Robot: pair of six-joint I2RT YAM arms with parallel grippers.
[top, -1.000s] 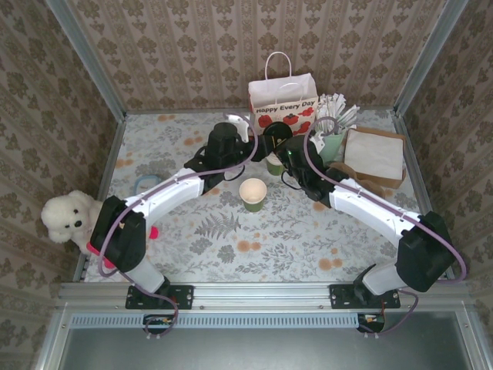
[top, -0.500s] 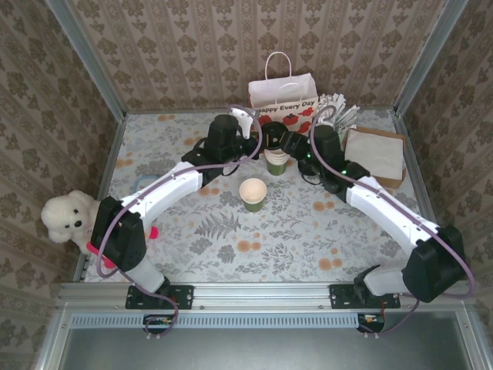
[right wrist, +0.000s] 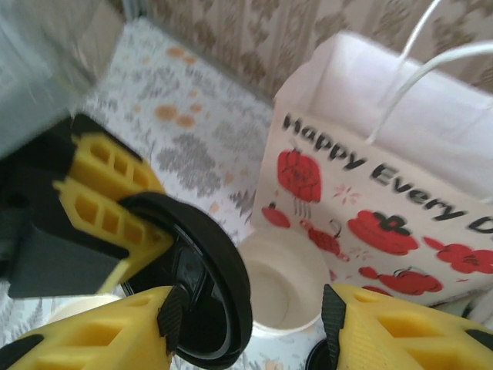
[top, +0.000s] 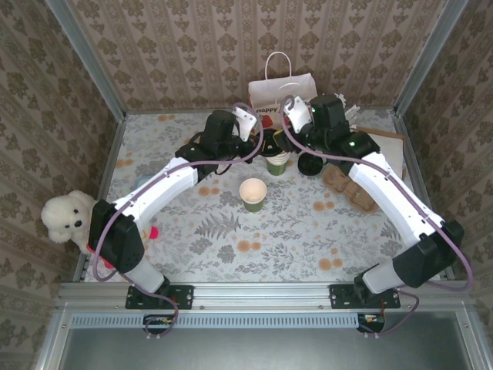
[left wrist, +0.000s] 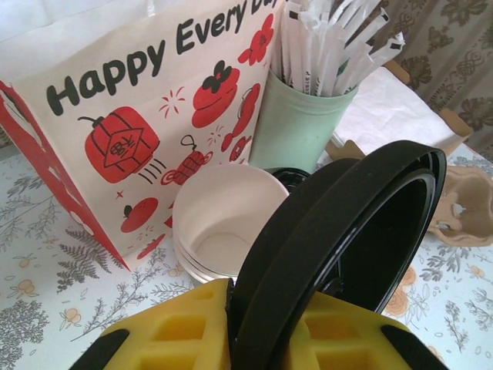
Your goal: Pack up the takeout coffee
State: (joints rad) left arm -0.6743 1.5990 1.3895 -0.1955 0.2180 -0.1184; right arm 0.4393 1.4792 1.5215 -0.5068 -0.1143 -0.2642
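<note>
The step in hand looks like lidding: the coffee is in 2 parts, and it cannot be packed until they are joined. The left hand (left wrist: 269,297) is clamped on the black lid (left wrist: 347,231), gripping it by the rim so that the lid stands on edge between the yellow fingers. It hovers just in front of the paper bag (top: 281,92), above the stack of cups (left wrist: 223,223) that sits at the bag's foot. The right hand (right wrist: 254,308) is also in front of the bag, facing the left one. Its fingers are apart with nothing between them, and 1 finger is just beside the lid without gripping it.

The green cup (top: 253,193) stands upright and uncovered on the surface (top: 231,239), in front of the bag and farther out from it than the stack, toward the arm bases. It is apart from both hands and lower than them; neither touches it.

By my reading, the next move calls for the right hand to close on the lid and take it, and the left hand to let go and draw away without it. The left hand could steady the cup wall while the lid is pressed on. The stack is the wrong target and sits directly under the lid, so the lid must clear it first. A lid held on edge could also slip in the grip as it is turned.
</note>
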